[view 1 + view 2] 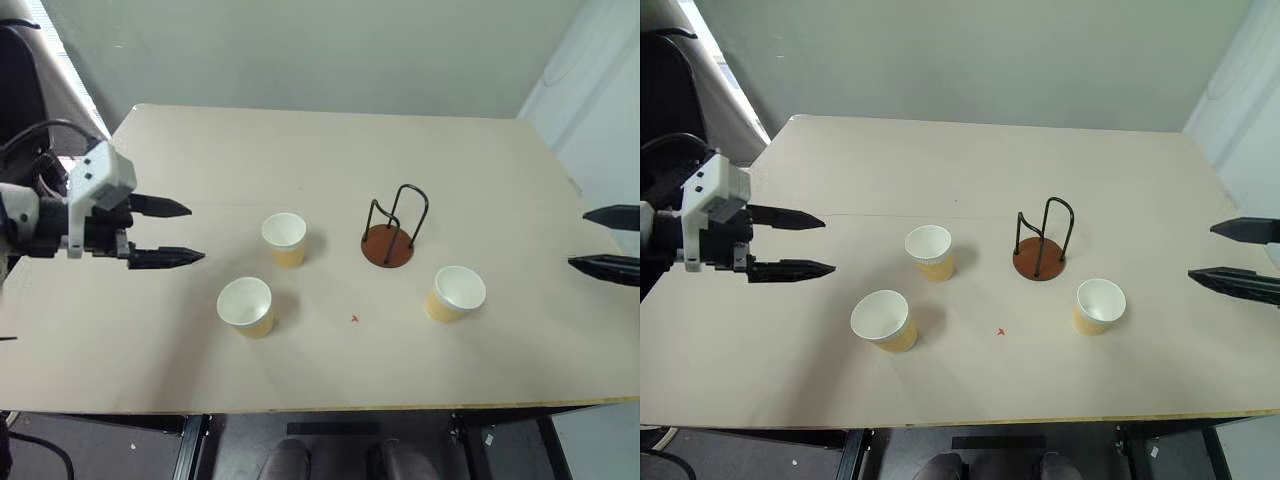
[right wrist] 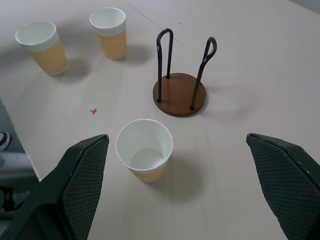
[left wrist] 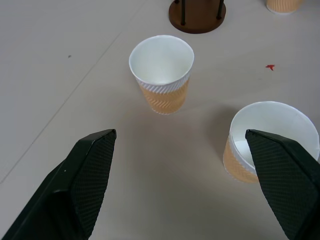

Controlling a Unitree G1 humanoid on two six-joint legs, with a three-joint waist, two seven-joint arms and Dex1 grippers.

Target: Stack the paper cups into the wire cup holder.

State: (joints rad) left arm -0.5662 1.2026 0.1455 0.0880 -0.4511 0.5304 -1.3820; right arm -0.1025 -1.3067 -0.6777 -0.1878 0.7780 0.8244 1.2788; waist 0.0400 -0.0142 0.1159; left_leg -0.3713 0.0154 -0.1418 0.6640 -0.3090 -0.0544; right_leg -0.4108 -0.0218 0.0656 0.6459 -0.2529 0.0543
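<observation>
Base of the wire cup holder [image 3: 197, 15] shows, loops cut off.

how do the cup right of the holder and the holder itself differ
The cup is pale yellow-tan paper with a white inside; the holder is a reddish-brown disc with black wire loops. The cup has solid tapered walls; the holder is open wire, see-through from the side. The cup stands nearer the table's front edge, the holder further back. Both stand upright, empty, apart from each other.
</observation>
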